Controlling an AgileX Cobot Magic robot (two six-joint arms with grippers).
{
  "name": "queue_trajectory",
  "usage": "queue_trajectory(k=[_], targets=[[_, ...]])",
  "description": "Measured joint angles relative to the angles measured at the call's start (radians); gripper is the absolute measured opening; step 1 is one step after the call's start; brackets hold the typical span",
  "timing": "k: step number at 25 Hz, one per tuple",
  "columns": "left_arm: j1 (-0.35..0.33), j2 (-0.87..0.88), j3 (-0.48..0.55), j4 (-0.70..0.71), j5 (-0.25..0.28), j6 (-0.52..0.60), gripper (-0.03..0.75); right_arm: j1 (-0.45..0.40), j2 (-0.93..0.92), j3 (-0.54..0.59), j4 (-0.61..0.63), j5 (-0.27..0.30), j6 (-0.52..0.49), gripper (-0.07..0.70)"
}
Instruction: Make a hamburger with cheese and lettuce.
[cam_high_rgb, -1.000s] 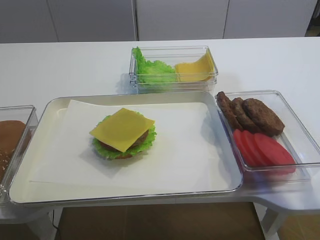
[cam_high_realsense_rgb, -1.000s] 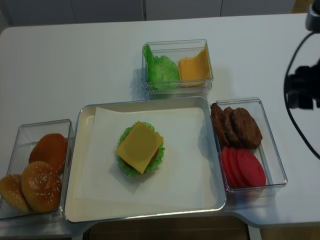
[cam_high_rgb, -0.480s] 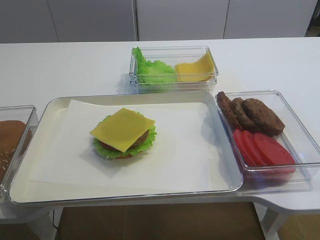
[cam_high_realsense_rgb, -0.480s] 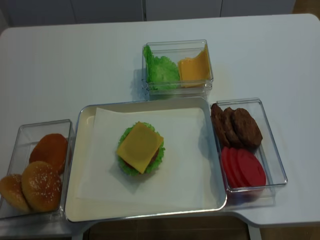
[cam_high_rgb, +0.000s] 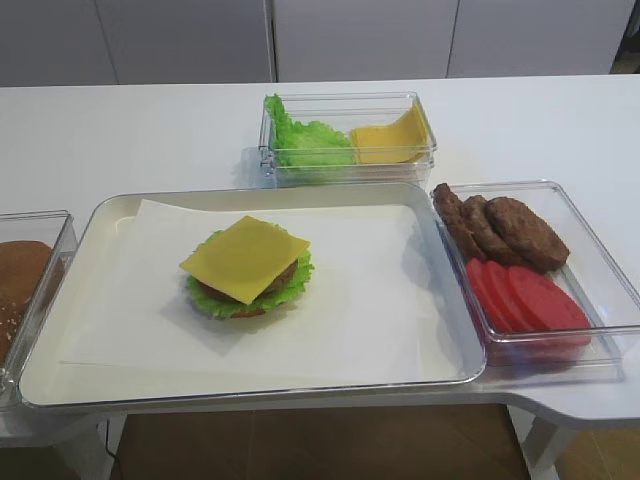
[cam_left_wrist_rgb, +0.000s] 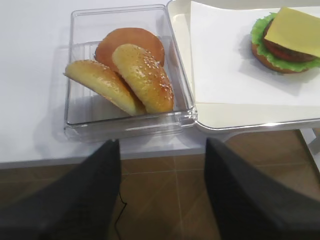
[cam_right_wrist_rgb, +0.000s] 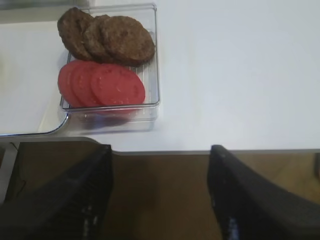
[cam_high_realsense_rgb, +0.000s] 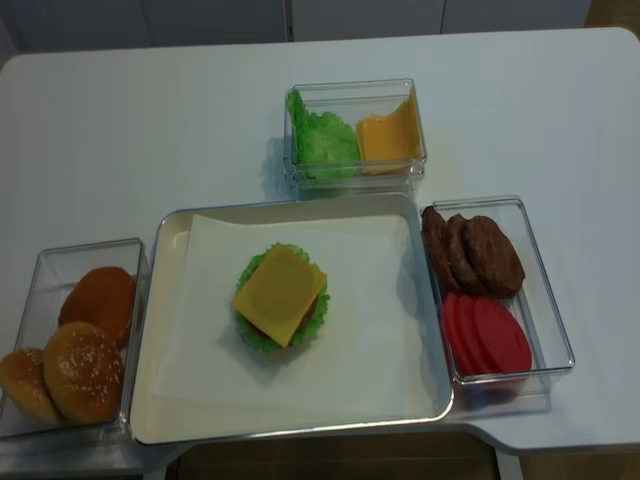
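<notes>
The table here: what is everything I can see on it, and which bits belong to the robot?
table: one, white, under everything
tray: one, cream, front centre, lined with white paper
hamburger: one unfinished stack, on the paper
cheese: one yellow slice, topmost on the stack
lettuce: one green leaf, frilling out under the patty
leaf and cheese box: one, clear, behind the tray; spare green leaves left, yellow slices right
patty and tomato box: one, clear, right of the tray; three brown patties behind, red slices in front
bun box: one, clear, left of the tray; three golden-brown bun pieces
left pincer: black, open, empty, at the table's front edge
right pincer: black, open, empty, likewise
</notes>
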Motion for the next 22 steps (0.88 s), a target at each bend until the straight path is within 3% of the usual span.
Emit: queue_trajectory(k=[10,15,22], targets=[[0.000,0.000,0.000,0.000,0.000,0.000,0.403,0.000,-0.271,0.094,0.037,0.007,-0.002,0.450],[0.000,0.000,0.000,0.000,0.000,0.000,0.403,0.000,-0.295,0.148,0.057,0.008,-0.062,0.450],[0.000,0.000,0.000,0.000,0.000,0.000,0.403,0.000,-0.295,0.235,0.108,-0.133,-0.147,0.450]])
